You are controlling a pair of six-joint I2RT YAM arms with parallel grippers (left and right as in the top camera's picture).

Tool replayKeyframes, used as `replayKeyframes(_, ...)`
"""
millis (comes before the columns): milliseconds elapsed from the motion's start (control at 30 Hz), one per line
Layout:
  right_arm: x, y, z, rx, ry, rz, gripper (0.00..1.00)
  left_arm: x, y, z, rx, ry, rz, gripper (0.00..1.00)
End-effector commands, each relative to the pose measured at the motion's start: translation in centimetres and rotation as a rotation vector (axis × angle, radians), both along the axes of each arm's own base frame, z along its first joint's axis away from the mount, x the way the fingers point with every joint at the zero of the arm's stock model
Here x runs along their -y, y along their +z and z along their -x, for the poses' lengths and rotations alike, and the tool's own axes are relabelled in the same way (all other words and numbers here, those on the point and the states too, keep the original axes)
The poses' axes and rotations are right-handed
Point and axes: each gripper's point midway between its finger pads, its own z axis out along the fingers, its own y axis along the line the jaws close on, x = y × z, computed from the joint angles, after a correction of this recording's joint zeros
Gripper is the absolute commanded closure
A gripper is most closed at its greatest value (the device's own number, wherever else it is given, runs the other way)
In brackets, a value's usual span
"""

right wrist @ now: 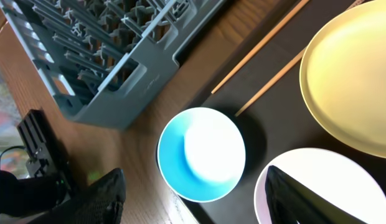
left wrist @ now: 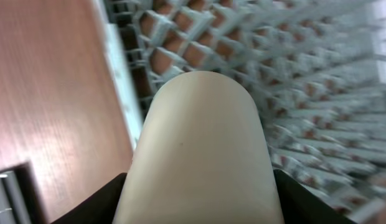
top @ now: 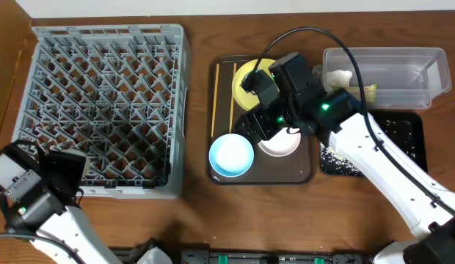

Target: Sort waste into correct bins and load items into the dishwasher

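The grey dish rack (top: 103,110) fills the left and holds nothing; it also shows in the right wrist view (right wrist: 106,56). A yellow plate (top: 246,82), chopsticks (top: 215,99), a light blue bowl (top: 231,156) and a white bowl (top: 281,144) lie on a dark brown serving tray (top: 304,174). My right gripper (top: 270,126) is open and empty above the two bowls; in its wrist view (right wrist: 199,199) it frames the blue bowl (right wrist: 202,154), with one finger over the white bowl (right wrist: 330,171). My left gripper (top: 62,176) is by the rack's front left corner, its fingers apart (left wrist: 199,205) around a pale rounded object.
A clear tub (top: 403,62) at the back right holds a white tissue (top: 337,77) and a green-yellow wrapper (top: 369,92). In front of it, a black tray (top: 403,132) carries rice-like scraps (top: 336,158). Bare wood lies between rack and serving tray.
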Motion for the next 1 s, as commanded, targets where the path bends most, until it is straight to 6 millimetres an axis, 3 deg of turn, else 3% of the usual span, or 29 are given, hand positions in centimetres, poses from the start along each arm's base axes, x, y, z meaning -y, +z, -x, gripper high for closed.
replayKeyframes(0,-0.1,0.8,0.6,0.027,0.023,0.000,0.30,-2.2,-2.6,0.4,-0.130,0.067,0.028,0.51)
replayKeyframes(133,0.2,0.5,1.0,0.006,0.023,0.015,0.30,-1.9,-6.1,-1.0,-0.170,0.027,0.168,0.51)
replayKeyframes(300,0.2,0.4,1.3,0.000,0.029,0.019,0.30,-1.7,-8.2,-2.4,-0.169,-0.002,0.254,0.36)
replayKeyframes(433,0.2,0.3,1.3,-0.002,0.030,0.021,0.30,-1.8,-8.1,-2.4,-0.169,-0.008,0.249,0.37)
replayKeyframes(467,0.2,0.3,1.3,-0.002,0.029,0.021,0.30,-1.8,-8.1,-2.4,-0.169,-0.009,0.249,0.34)
replayKeyframes(500,0.2,0.3,1.3,-0.002,0.029,0.021,0.30,-1.8,-8.1,-2.4,-0.169,-0.008,0.249,0.18)
replayKeyframes(567,0.2,0.3,1.3,-0.002,0.029,0.021,0.30,-1.6,-8.0,-2.3,-0.172,-0.009,0.255,0.05)
replayKeyframes(700,0.1,0.4,1.2,0.007,0.033,0.020,0.29,-1.0,-5.0,-2.9,-0.165,-0.090,0.221,0.01)
replayKeyframes(800,0.4,0.5,0.1,0.053,-0.001,0.035,0.29,2.1,-1.0,-6.0,-0.098,-0.349,0.147,0.01)
replayKeyframes(867,1.5,0.3,-1.5,0.070,-0.122,0.080,0.28,6.5,1.4,-8.6,-0.020,-0.619,0.086,0.02)
replayKeyframes(967,2.6,0.2,-2.8,0.084,-0.213,0.103,0.26,13.4,3.3,-10.2,0.014,-0.956,-0.028,0.02)
